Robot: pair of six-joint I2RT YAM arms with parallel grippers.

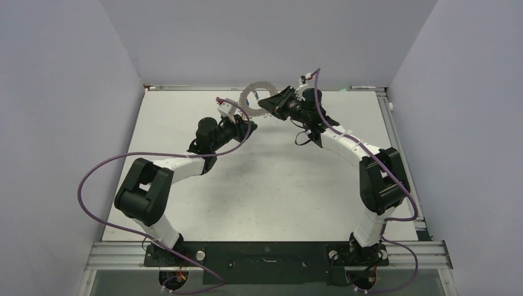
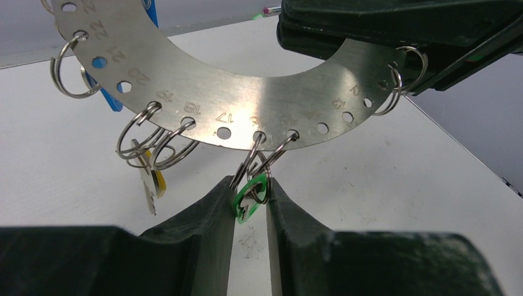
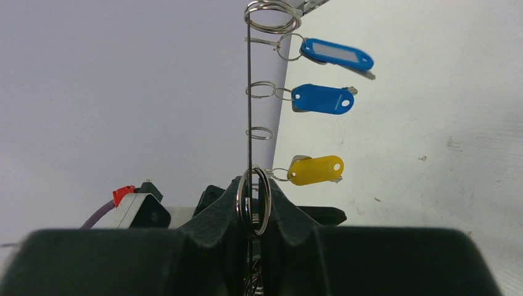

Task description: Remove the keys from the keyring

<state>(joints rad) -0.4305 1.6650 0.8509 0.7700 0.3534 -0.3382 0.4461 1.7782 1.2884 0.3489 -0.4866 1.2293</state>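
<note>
White table (image 1: 265,197), grey walls (image 1: 61,92), raised keyring (image 2: 247,98)

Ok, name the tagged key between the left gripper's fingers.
The green-tagged key, inside the left gripper; the yellow-tagged key and blue-tagged key hang clear of it.

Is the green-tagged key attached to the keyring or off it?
Attached: the green-tagged key hangs by rings from holes in the keyring, its tag between the fingers of the left gripper.

Keyring (image 2: 247,92) brushed shiny metal (stamped numbers); key tags (image 3: 322,98) glossy plastic.
</note>
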